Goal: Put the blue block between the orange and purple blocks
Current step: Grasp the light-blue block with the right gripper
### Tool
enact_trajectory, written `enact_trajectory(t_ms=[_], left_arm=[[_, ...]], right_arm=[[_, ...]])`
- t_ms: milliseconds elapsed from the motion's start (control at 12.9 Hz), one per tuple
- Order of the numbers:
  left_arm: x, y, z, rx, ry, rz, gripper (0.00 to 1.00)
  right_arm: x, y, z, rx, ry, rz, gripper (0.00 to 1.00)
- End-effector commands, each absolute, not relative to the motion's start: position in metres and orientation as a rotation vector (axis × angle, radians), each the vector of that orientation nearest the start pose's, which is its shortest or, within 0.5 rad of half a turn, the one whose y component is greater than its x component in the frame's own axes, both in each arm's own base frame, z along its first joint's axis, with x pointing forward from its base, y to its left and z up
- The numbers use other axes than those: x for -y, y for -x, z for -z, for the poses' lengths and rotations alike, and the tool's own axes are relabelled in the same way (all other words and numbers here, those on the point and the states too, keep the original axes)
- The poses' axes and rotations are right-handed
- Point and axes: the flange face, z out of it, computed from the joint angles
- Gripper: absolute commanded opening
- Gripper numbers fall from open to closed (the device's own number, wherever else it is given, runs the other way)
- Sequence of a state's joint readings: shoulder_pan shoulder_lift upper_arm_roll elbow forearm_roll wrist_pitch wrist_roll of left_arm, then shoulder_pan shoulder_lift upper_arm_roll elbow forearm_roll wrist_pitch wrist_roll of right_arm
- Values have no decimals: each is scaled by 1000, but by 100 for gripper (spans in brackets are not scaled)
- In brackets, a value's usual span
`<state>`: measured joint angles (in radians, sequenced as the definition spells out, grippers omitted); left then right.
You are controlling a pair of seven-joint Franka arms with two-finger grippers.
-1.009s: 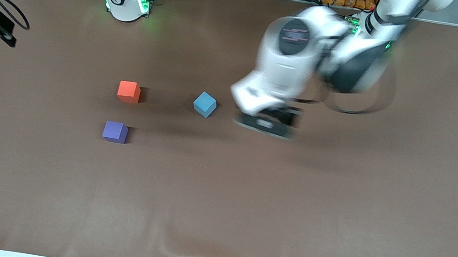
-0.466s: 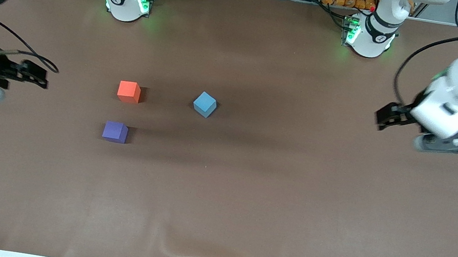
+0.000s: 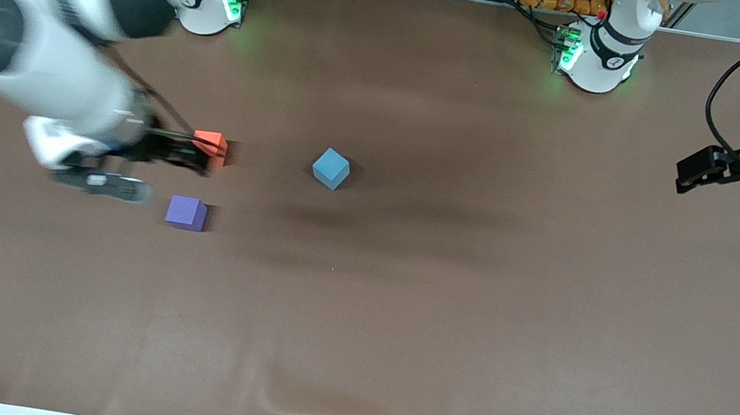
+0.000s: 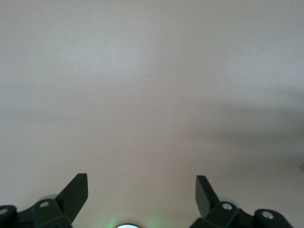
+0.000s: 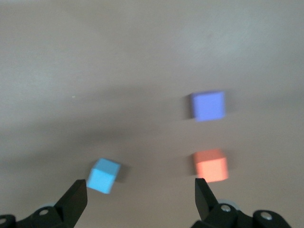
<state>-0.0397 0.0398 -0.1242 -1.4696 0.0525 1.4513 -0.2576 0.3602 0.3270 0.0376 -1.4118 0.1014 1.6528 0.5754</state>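
Note:
The blue block (image 3: 331, 168) lies alone on the brown table, toward the left arm's end from the other two. The orange block (image 3: 215, 141) and the purple block (image 3: 186, 212) lie apart with a gap between them, the purple one nearer the front camera. My right gripper (image 3: 189, 156) is open and empty, up in the air over the orange block, partly covering it. The right wrist view shows its open gripper (image 5: 140, 190) above the blue block (image 5: 103, 175), orange block (image 5: 211, 165) and purple block (image 5: 208, 106). My left gripper (image 3: 691, 173) is open and empty at its end of the table; its wrist view (image 4: 141, 185) shows only bare table.
The brown table cover (image 3: 397, 316) has a wrinkle near its front edge (image 3: 309, 406). Both arm bases (image 3: 205, 3) (image 3: 594, 57) stand along the table's back edge.
The left arm has swung away from beside the blue block to its end of the table. The right arm has come in from its end to over the orange block. The blocks have not moved.

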Motion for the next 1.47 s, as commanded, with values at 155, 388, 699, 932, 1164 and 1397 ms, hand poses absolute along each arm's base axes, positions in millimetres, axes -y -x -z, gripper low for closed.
enact_trajectory(t_ms=[155, 388, 699, 932, 1164, 1397], left_arm=[[78, -524, -639, 140, 3078, -69, 100], [78, -523, -644, 128, 3081, -53, 100], [76, -522, -649, 119, 3083, -42, 100], [77, -522, -654, 115, 3085, -26, 100], [76, -526, -660, 109, 3085, 3, 100], [76, -525, -660, 106, 3088, -3, 100]], right_arm=[[-379, -565, -417, -514, 3069, -221, 100], [-389, -546, -372, -627, 3069, -237, 100], [-379, -519, -309, -698, 3066, -398, 100], [-396, -494, -278, -744, 2988, -374, 100], [-397, -479, -259, -784, 3008, -394, 100], [-396, -467, -239, -792, 2997, -348, 100]])
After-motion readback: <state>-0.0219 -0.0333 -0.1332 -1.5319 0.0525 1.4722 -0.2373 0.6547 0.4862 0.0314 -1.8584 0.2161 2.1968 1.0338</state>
